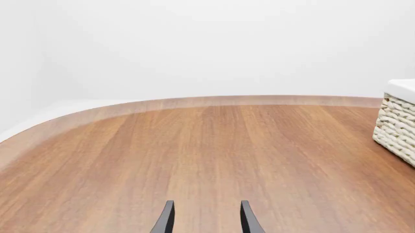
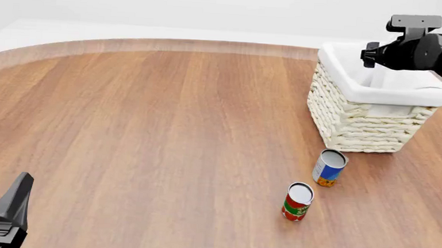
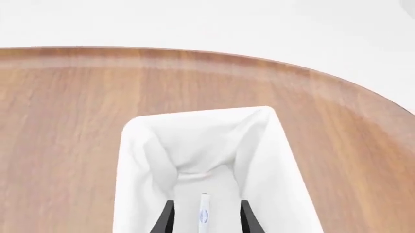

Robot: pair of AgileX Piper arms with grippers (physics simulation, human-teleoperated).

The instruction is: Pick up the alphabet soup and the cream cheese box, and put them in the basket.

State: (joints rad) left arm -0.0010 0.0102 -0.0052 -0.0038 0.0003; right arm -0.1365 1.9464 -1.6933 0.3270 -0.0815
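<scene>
The right gripper (image 3: 205, 218) is hanging over the basket (image 2: 359, 124), w/ the cream cheese box (image 3: 204, 213) showing edge-on between its fingers, right above the white liner. The fingers are standing apart, w/ a wide gap on each side of the box, so it's looking like the release step: box just let go. In the front view the right arm is reaching over the basket's far right rim and the box itself is hidden there.

The left gripper (image 1: 204, 221) is sitting low at the near left of the table (image 2: 129, 124), fingers spread apart, holding nothing, well apart from everything.

The alphabet soup (image 2: 330, 167) is standing upright on the table just in front of the basket, not yet picked. A red and green can (image 2: 298, 202) is standing near it, closer to the arms' side; that one isn't part of the job.

Judgement: box step is nearly finishing, soup step isn't begun. Next move is calling for the right arm to clear the basket upward, then come down over the soup w/ jaws wide enough for the can body, w/o bumping the red and green can beside it.

Labels: soup label is showing white, blue and orange-yellow; other can red, green, white. No writing is readable at this res. The box edge is showing only a small blue mark.
</scene>
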